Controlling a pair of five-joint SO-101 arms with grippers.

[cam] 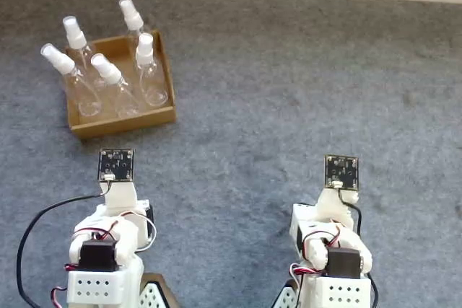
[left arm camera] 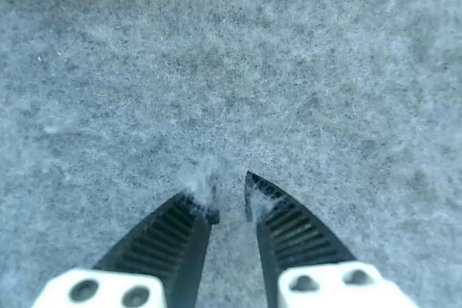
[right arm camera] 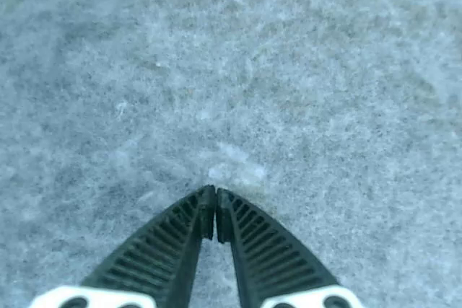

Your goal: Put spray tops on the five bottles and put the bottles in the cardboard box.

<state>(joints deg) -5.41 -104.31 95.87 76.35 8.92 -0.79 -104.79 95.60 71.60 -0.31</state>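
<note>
The five bottles (cam: 153, 83) stand leaning together in the box (cam: 123, 122), each with a spray top (cam: 145, 47) on, so the task looks finished. They appear clear, thin-walled and empty, so probably light, fairly stiff, slippery and easy to tip; the neck just under the top seems the surest hold. The box sits on the grey felted counter (cam: 303, 84), just in front of the left arm. The left hand (left arm camera: 229, 200) is narrowly parted over the counter, holding nothing; the right hand (right arm camera: 215, 214) is closed, tips touching, and also empty.
</note>
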